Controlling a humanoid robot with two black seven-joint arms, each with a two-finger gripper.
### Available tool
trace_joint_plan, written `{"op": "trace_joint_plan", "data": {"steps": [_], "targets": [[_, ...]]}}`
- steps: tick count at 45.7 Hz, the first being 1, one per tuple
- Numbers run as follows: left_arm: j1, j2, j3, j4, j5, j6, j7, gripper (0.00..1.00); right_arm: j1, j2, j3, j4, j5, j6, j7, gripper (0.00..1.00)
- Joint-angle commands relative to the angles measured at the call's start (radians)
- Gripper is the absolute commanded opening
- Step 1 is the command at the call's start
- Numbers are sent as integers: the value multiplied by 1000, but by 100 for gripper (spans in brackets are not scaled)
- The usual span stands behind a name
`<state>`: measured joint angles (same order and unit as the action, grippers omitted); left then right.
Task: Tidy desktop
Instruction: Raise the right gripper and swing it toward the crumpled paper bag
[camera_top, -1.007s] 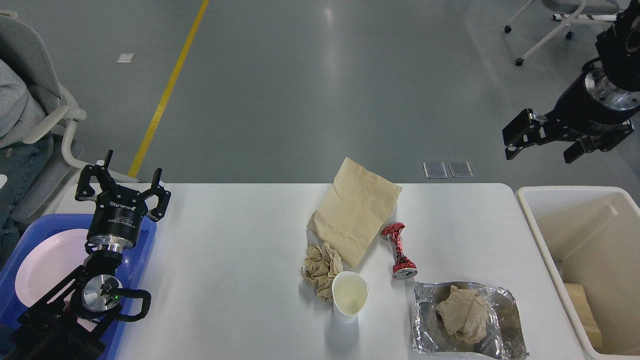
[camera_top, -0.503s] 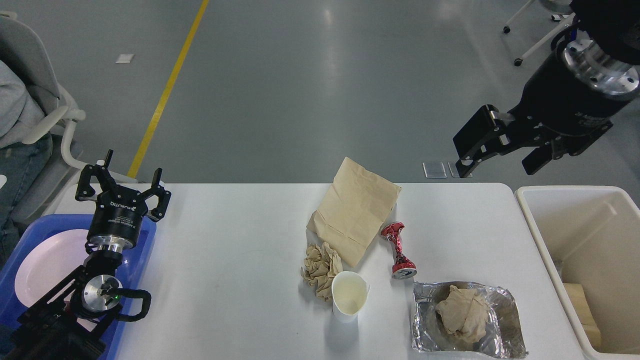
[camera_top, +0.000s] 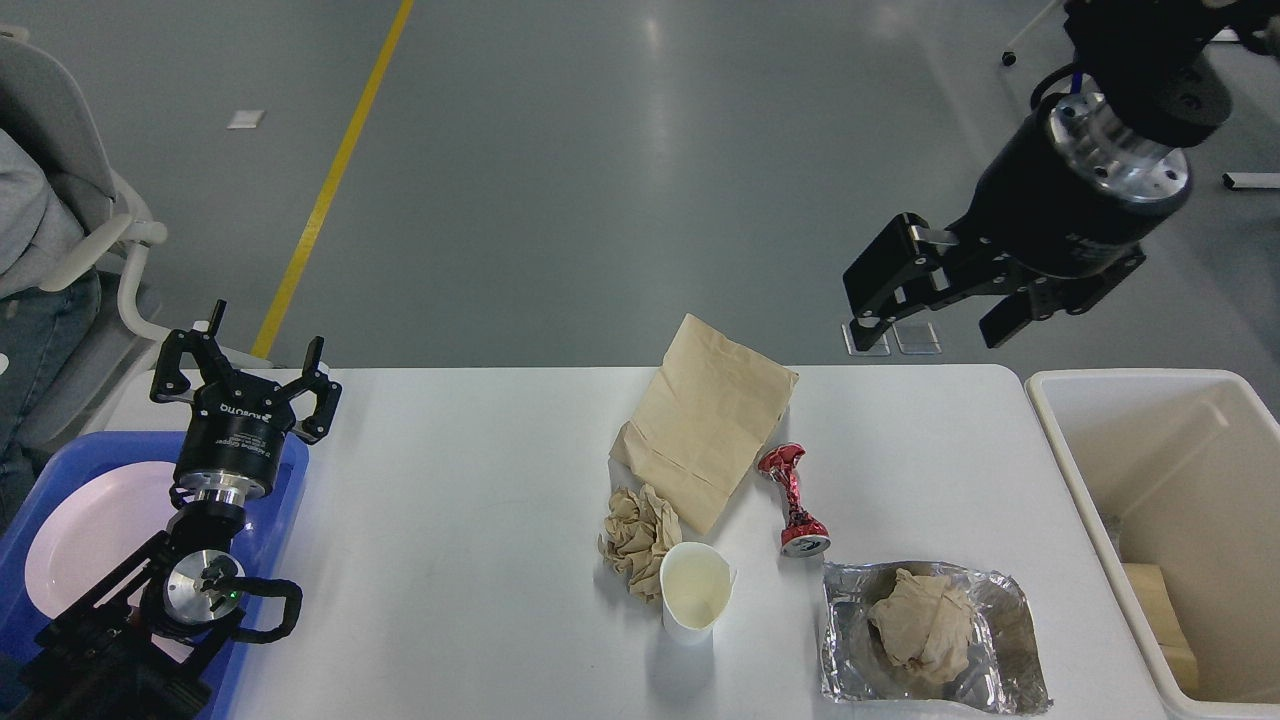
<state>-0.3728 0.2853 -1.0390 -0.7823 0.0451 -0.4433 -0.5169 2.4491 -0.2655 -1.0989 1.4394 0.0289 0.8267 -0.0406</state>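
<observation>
Smooth white desktop (camera_top: 480, 500) under crinkled foil tray (camera_top: 1000, 660), crushed can (camera_top: 795, 500).

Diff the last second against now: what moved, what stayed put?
Only the right arm moved. Its end effector swung leftward from near the view's right edge, above the cream bin, to hang beyond the desktop's far edge, fingers open and empty. Nothing was grasped or released. The left end effector sits open above the blue tray; paper bag, crushed red can, paper cup and foil tray stayed put.
</observation>
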Motion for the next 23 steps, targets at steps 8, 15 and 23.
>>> {"op": "trace_joint_plan", "data": {"steps": [8, 15, 23], "targets": [[0, 0, 1, 0, -1, 0, 0, 96, -355, 285, 177, -315, 150, -221, -4, 99], [0, 0, 1, 0, -1, 0, 0, 96, -534, 379, 183, -470, 250, -296, -13, 99], [0, 0, 1, 0, -1, 0, 0, 96, -760, 465, 183, -631, 249, -466, -35, 96]]}}
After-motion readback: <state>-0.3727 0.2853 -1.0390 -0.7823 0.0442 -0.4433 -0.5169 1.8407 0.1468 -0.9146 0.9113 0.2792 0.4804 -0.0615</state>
